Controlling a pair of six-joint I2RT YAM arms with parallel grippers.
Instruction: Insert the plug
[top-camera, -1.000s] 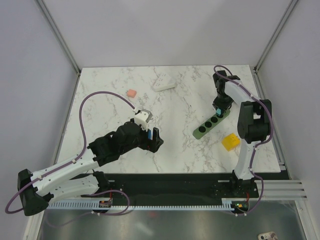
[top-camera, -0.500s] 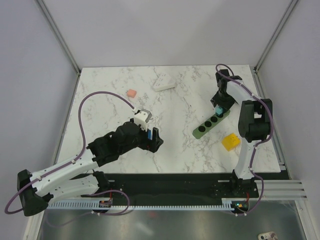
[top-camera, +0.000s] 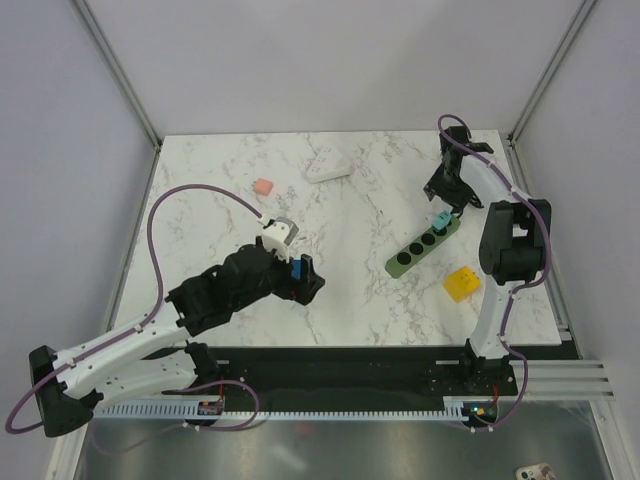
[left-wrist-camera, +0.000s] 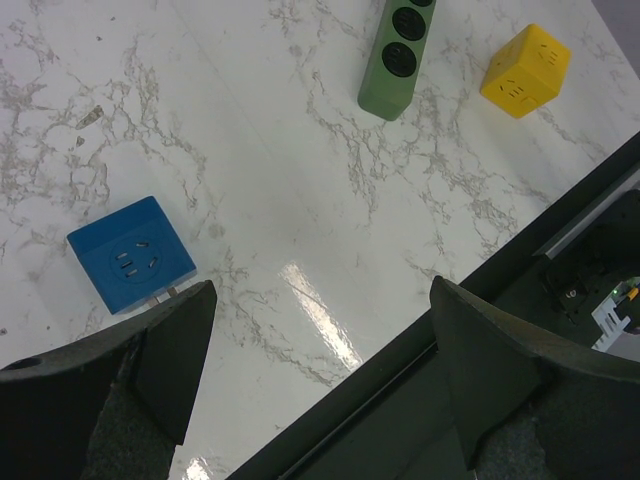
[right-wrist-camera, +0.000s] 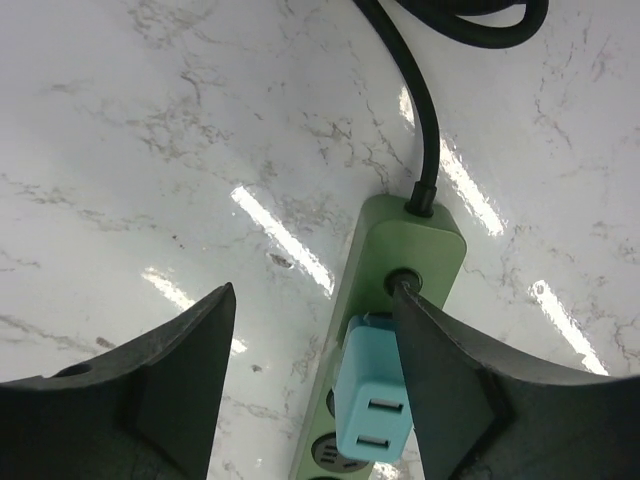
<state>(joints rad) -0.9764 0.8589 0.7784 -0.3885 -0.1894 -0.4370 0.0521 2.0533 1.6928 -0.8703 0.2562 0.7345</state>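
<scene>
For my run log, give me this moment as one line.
plug in green power strip, not gripped | right gripper open above plug | left gripper open near blue cube

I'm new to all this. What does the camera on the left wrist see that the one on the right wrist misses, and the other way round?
Only the left wrist view shows the bright-blue plug lying on the table, and the yellow block near the green power strip. Only the right wrist view shows a pale-blue adapter sitting in that strip, and the black cable entering its end. Both show the strip, the marble table, and their own open claw: the left claw and the right claw.
</scene>
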